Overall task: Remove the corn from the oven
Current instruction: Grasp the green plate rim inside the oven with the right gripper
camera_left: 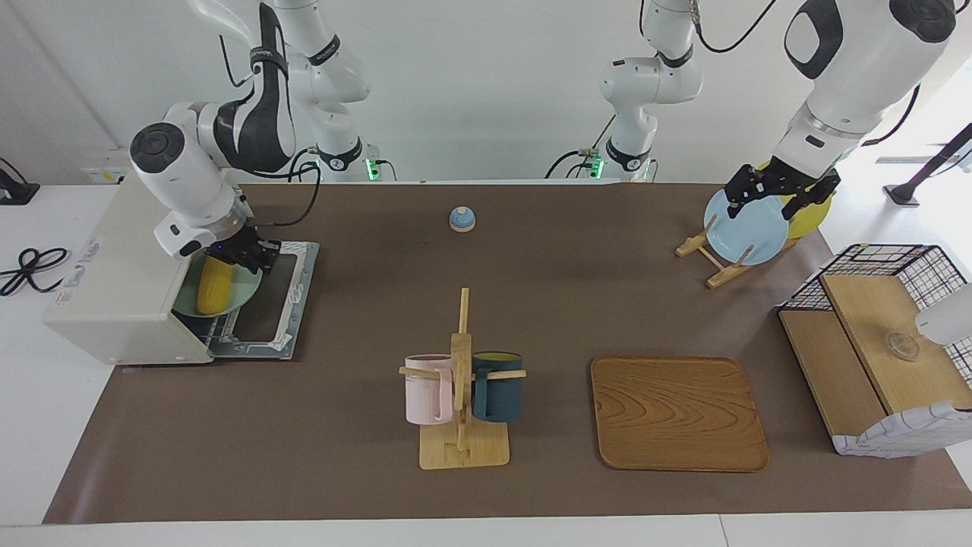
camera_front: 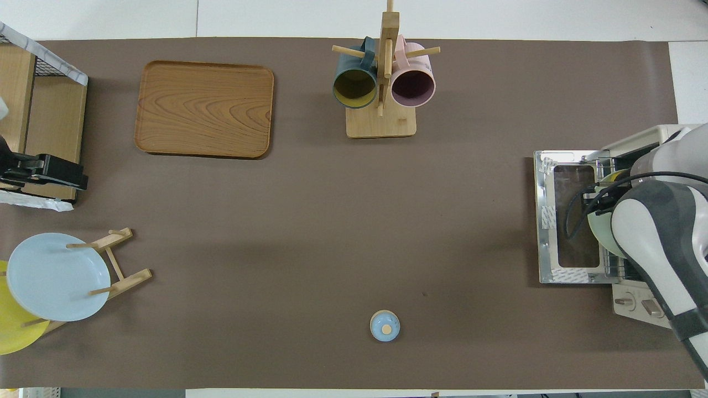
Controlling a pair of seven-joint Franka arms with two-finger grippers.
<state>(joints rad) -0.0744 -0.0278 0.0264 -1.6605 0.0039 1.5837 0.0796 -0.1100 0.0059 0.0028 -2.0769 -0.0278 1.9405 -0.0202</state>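
The yellow corn (camera_left: 213,286) lies on a pale green plate (camera_left: 241,293) on the wire rack in the mouth of the cream-white oven (camera_left: 121,266). The oven's glass door (camera_left: 272,302) lies dropped open on the table. My right gripper (camera_left: 247,254) is at the oven's mouth, right at the end of the corn that is nearer to the robots. In the overhead view the right arm covers most of the corn; the plate's rim (camera_front: 597,232) and the door (camera_front: 572,221) show. My left gripper (camera_left: 776,199) waits, open and empty, high up between a blue plate and the wire-framed shelf.
The blue plate (camera_left: 744,226) and a yellow plate stand in a wooden rack at the left arm's end. A wire-framed wooden shelf (camera_left: 873,357), a wooden tray (camera_left: 676,414), a mug tree with two mugs (camera_left: 462,387) and a small blue bell (camera_left: 462,219) are on the table.
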